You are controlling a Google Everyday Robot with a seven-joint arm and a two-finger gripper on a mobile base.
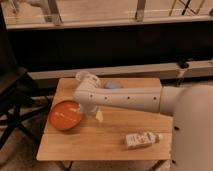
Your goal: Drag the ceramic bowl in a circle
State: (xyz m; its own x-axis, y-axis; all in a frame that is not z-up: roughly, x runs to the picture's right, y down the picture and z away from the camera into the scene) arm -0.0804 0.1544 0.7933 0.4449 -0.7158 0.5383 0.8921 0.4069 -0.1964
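Ceramic bowl (64, 116) sits near bench (95, 146) left edge; gripper (96, 114) down at its right rim, jaws open; bowl likely rigid, weighty, breakable, glaze slick; hold rim, slide flat, mind edge.

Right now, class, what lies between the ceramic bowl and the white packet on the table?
Mostly bare table shows there in the camera view. The gripper sits at the ceramic bowl rim, on the side facing the white packet.
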